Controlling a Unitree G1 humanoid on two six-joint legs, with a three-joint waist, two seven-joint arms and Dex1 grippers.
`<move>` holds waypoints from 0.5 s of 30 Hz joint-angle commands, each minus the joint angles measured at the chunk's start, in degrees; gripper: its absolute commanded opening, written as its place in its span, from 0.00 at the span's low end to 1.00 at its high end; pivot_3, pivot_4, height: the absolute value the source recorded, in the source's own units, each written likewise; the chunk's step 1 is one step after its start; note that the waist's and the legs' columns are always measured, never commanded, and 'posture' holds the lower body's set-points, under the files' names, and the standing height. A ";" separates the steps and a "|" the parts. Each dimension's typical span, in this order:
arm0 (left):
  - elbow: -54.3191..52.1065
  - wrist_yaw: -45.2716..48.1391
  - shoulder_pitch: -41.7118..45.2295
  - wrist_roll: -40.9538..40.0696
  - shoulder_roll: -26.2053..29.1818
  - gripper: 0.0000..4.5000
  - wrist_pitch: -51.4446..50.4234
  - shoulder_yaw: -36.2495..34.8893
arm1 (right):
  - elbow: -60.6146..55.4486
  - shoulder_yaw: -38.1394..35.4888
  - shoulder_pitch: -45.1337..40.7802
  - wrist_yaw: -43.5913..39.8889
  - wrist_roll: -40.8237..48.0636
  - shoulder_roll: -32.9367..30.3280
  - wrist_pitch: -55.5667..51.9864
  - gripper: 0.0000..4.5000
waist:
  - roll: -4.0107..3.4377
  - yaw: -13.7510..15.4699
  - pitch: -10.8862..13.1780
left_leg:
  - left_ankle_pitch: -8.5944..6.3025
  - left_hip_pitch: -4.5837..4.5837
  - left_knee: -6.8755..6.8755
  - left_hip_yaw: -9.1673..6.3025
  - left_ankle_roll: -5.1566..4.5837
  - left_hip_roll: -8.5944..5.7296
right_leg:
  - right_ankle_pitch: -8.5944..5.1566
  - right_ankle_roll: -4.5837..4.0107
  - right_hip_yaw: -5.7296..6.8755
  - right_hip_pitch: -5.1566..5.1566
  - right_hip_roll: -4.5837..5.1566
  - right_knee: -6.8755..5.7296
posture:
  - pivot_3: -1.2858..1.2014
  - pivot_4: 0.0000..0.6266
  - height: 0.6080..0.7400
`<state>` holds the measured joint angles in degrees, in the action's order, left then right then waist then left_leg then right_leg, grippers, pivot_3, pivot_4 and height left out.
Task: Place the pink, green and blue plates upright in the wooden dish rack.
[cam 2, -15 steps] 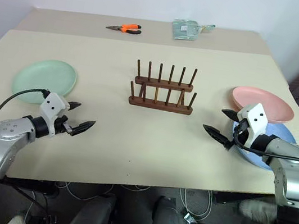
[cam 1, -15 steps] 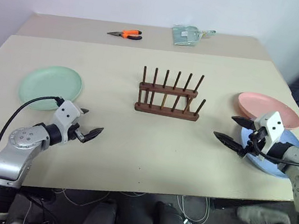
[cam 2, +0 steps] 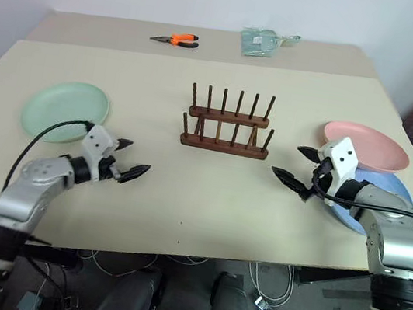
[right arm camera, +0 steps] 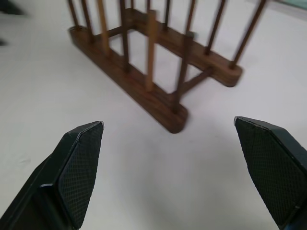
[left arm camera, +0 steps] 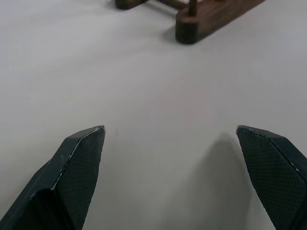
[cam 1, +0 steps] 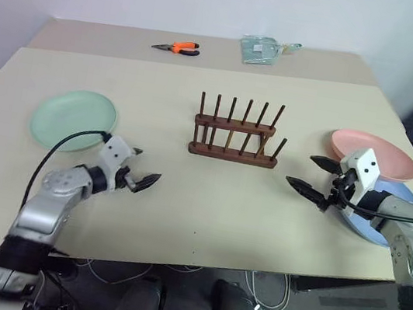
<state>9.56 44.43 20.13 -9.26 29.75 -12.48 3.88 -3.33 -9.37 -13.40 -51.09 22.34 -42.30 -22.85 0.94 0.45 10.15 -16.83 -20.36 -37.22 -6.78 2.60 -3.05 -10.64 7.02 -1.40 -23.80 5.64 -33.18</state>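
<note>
left eye view: wooden dish rack (cam 1: pixel 236 133) and plates carry no legible writing.

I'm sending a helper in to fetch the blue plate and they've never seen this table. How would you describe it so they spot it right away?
Start at the wooden dish rack in the middle of the table and look toward the table's right edge. Two plates overlap there. The blue plate is the nearer one, lying flat, partly under the pink plate.
</note>
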 commanded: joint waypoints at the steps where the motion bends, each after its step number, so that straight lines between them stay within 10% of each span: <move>1: 12.19 3.17 9.71 4.57 -3.01 1.00 6.75 5.17 | -7.07 -1.06 2.73 2.44 0.63 0.92 -0.44 0.99 | 0.00 0.36 -0.01 | 0.00 0.00 0.00 0.00 0.00 -0.01 | 0.01 0.01 0.00 0.01 0.00 -0.01 | 0.52 0.24 1.00; 11: 48.53 7.43 30.66 9.57 -14.38 1.00 19.29 7.93 | -20.35 -5.82 14.10 9.61 1.86 2.35 -3.91 0.99 | 0.07 0.31 -0.06 | -0.02 0.02 -0.01 -0.02 -0.04 -0.03 | -0.08 0.25 0.02 0.08 0.01 0.03 | 0.52 0.24 1.00; 15: 50.94 10.32 31.70 9.50 -15.94 0.73 21.87 7.45 | -22.14 -7.48 16.43 10.21 1.82 1.46 -4.55 1.00 | 0.12 0.31 -0.08 | -0.03 0.06 -0.05 -0.04 -0.05 -0.04 | -0.10 0.33 0.02 0.18 0.02 0.09 | 0.52 0.24 1.00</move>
<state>59.35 53.53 52.02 -0.66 14.39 8.52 11.05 -23.35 -14.75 3.10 -41.25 23.44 -40.13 -27.40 1.06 0.76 10.07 -16.86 -20.29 -37.27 -6.82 2.55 -3.09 -10.74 7.35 -1.38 -23.61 5.66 -33.10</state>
